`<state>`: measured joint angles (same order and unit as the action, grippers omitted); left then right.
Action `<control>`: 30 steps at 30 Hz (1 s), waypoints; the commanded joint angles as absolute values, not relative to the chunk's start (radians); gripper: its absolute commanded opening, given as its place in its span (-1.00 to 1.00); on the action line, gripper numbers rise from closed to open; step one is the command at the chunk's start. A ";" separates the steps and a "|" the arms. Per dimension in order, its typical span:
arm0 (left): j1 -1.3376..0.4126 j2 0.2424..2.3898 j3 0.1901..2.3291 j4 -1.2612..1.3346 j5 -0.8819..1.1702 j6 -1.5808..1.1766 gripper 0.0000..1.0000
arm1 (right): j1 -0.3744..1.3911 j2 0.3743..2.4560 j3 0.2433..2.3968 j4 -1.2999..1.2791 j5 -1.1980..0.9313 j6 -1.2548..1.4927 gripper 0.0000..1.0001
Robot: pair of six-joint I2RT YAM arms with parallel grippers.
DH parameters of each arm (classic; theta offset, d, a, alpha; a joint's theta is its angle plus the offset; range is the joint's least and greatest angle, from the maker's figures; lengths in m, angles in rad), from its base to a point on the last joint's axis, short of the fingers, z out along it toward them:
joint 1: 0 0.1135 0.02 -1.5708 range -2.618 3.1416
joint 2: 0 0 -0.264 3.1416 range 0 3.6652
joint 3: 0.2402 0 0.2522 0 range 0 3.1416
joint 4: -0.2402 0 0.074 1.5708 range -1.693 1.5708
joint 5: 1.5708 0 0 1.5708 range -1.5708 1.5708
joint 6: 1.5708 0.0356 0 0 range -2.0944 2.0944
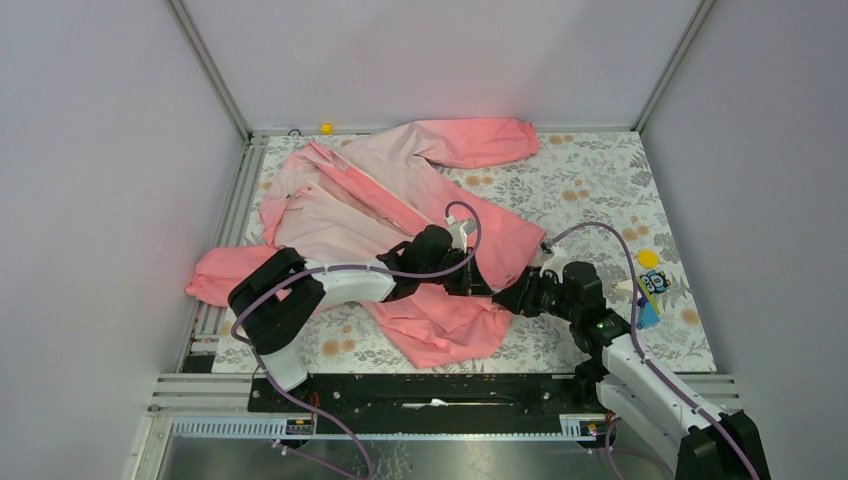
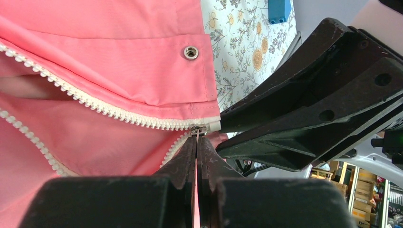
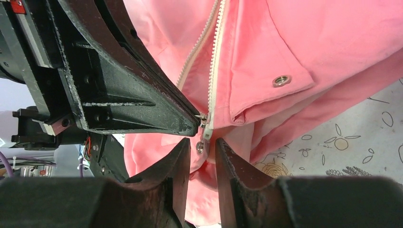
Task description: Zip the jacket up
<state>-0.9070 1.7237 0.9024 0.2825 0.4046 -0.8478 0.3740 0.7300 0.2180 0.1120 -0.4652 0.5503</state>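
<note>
Pinching left tool (image 2: 196, 138) clamped on the jacket (image 1: 400, 190) at the zipper's bottom end, right tool (image 3: 202, 142) just beside it, jaws apart around the dangling zipper pull (image 3: 200, 147), jacket sprawled unzipped across the floral counter (image 1: 600, 180)

My table wears a pale cloth (image 1: 600, 180) printed with grey leaves and orange flowers. Near its right edge lies a small yellow disc (image 1: 649, 258). Just nearer to me sits a little cartoon face (image 1: 655, 283) with big round eyes, and a blue block (image 1: 648, 316) lies right against it. From low down I catch the blue block (image 2: 279, 9) again, resting on the cloth (image 2: 247, 42). At the far edge, on the metal rail (image 1: 300, 132), sits a tiny yellow thing (image 1: 326, 128) too small for me to name. Plain lilac walls (image 1: 100, 200) stand on three sides, with aluminium posts (image 1: 208, 65) in the far corners. Past the table, blurred, I see shelves of cardboard boxes (image 2: 363, 187).
</note>
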 commanded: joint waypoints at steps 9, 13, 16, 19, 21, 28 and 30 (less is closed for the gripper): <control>-0.920 1.725 0.935 0.304 0.413 -0.852 -1.00 | 0.375 0.764 0.239 0.222 -0.489 0.569 -0.83; -0.920 1.733 0.934 0.302 0.404 -0.859 -1.00 | 0.374 0.722 0.220 0.219 -0.451 0.601 -1.00; -0.919 1.729 0.916 0.299 0.370 -0.862 -1.00 | 0.375 0.650 0.212 0.159 -0.320 0.673 -1.00; -0.920 1.710 0.872 0.257 0.275 -0.851 -1.00 | 0.373 0.487 0.162 0.181 -0.225 0.816 -1.00; -0.916 1.691 0.847 0.199 0.205 -0.828 -1.00 | 0.371 0.412 0.163 0.137 -0.163 0.845 -1.00; -0.870 1.600 0.827 0.113 0.125 -0.741 -1.00 | 0.358 0.338 0.096 0.129 -0.199 0.893 -1.00; -0.868 1.592 0.846 0.084 0.109 -0.721 -1.00 | 0.356 0.312 0.075 0.138 -0.204 0.905 -1.00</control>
